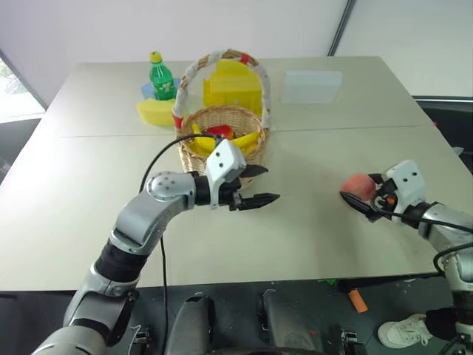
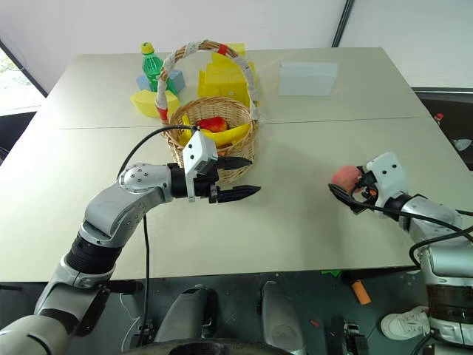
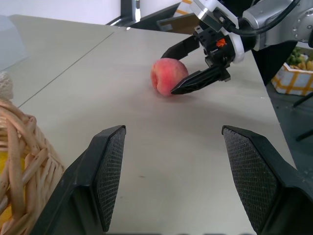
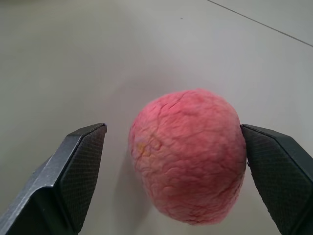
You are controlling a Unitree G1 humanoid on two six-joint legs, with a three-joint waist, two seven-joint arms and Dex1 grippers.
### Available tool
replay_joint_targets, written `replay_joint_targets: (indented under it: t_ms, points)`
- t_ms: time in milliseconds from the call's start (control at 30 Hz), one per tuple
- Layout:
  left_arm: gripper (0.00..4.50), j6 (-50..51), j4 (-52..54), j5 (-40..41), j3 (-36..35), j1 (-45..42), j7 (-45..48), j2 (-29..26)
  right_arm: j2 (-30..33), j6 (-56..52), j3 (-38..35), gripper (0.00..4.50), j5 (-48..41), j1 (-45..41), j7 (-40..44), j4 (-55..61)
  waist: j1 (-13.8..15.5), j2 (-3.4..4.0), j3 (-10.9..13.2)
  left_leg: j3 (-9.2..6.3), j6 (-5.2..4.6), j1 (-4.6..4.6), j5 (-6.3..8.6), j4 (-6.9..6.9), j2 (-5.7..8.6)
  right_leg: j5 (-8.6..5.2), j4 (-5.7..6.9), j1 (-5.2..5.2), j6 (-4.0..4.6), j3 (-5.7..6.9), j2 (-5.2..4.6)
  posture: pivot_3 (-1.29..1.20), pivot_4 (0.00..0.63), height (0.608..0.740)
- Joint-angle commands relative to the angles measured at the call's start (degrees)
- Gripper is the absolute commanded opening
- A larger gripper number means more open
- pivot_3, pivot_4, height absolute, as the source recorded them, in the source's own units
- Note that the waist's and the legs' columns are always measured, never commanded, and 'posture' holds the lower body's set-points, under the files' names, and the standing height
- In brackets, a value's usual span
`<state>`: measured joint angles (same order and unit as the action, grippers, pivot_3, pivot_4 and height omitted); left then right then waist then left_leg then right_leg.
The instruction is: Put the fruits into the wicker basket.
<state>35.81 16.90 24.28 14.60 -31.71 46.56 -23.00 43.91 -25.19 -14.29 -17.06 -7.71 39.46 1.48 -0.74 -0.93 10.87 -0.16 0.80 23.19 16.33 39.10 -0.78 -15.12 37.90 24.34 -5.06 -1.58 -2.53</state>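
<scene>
The right hand (image 4: 173, 147) is released, its fingers on both sides of the peach (image 4: 188, 154) near the table's (image 1: 310, 222) right edge, ready to grasp it. The left hand (image 1: 253, 186) is released and empty beside the wicker basket (image 1: 222, 129), which already holds a banana (image 1: 247, 140).

Peach (image 4: 188, 156) between spread pincer (image 4: 174, 166) fingers

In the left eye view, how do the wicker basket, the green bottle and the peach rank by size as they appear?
1. wicker basket, clearly the largest.
2. green bottle.
3. peach.

The bottle and peach look close in size; the bottle stands farther from the camera, so that order is unsure.
</scene>
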Motion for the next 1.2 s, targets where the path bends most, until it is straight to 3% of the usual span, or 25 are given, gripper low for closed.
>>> replay_joint_targets:
  t_ms: [33, 167, 267, 433, 567, 733, 967, 1133, 1200]
  points:
    - [3.38, 0.2, 1.8, 0.5, -1.3, 0.3, -0.2, -0.4, -0.4, 1.2, 0.2, 3.98, 0.4, -1.1, 0.0, -0.9, 0.0, 0.00, 0.0, 0.00, 0.00, 0.00, 0.00, 0.00, 0.00, 0.00, 0.00, 0.00, 0.00, 0.00, 0.00, 0.00, 0.150, 0.740]
    - [3.38, 0.6, 2.6, 1.1, -2.5, 1.4, -0.8, -1.1, -0.3, 3.1, 1.0, 2.45, 2.3, -1.6, -0.8, -1.1, -0.1, 0.01, 0.0, 0.00, 0.00, -0.01, 0.00, 0.00, -0.02, 0.00, 0.00, 0.00, 0.00, 0.00, 0.02, 0.00, 0.150, 0.740]
    - [3.38, 1.5, 3.2, 2.6, -5.1, 2.3, -1.5, -1.4, 0.1, 5.7, 1.2, 2.45, 3.1, -1.5, -0.3, 1.3, -0.1, 0.01, 0.0, 0.01, 0.00, -0.01, 0.00, 0.00, -0.02, 0.00, 0.00, 0.00, 0.00, -0.01, 0.02, 0.00, 0.150, 0.740]
    - [3.38, 3.5, 4.7, 7.5, -13.8, 6.5, -0.2, -6.2, 1.0, 2.5, 1.4, 2.45, -5.8, -3.0, 6.1, 16.9, -0.4, 0.12, 0.0, -0.02, 0.00, -0.02, 0.00, 0.00, -0.09, 0.00, 0.01, 0.01, 0.00, -0.01, 0.04, 0.00, 0.150, 0.740]
    - [3.38, 4.3, 4.9, 11.4, -22.6, 12.6, 2.2, -12.7, -3.5, -5.1, 8.3, 2.45, -14.0, -13.9, 4.8, 28.2, -1.1, 0.11, 0.0, -0.07, 0.00, -0.06, 0.00, -0.01, -0.19, 0.00, 0.05, 0.01, 0.01, 0.02, 0.06, 0.00, 0.150, 0.740]
    - [3.38, 4.1, 6.5, 13.3, -26.8, 15.7, 1.1, -14.8, -15.3, -8.3, 20.9, 2.45, -5.3, -29.8, -4.5, 20.2, -1.0, 0.09, 0.0, -0.14, 0.01, -0.05, 0.00, -0.01, -0.15, -0.01, 0.08, -0.01, 0.02, 0.10, -0.07, 0.00, 0.150, 0.740]
    - [3.38, 4.8, 10.3, 15.3, -27.3, 17.8, -1.7, -14.3, -26.5, -4.2, 26.5, 2.45, 3.3, -39.6, -10.2, 2.1, 0.0, 0.04, 0.0, -0.13, 0.02, 0.18, 0.00, -0.01, -0.02, 0.00, 0.06, 0.18, 0.02, 0.13, -0.28, 0.00, 0.150, 0.740]
    - [3.38, 5.2, 12.3, 16.6, -27.7, 18.2, -3.4, -14.0, -27.9, -2.9, 25.9, 4.44, 3.9, -40.0, -9.0, 1.6, -0.1, 0.04, 0.0, -0.13, 0.02, 0.18, 0.00, -0.01, -0.04, 0.00, 0.06, 0.18, 0.02, 0.14, -0.26, 0.00, 0.150, 0.740]
    - [3.38, 5.3, 12.8, 17.2, -27.9, 18.4, -3.9, -14.2, -26.8, -2.7, 25.7, 4.44, 3.1, -38.8, -7.1, 4.9, -0.2, 0.05, 0.0, -0.12, 0.01, 0.17, 0.00, -0.02, -0.05, 0.00, 0.06, 0.19, 0.02, 0.14, -0.25, 0.00, 0.150, 0.740]
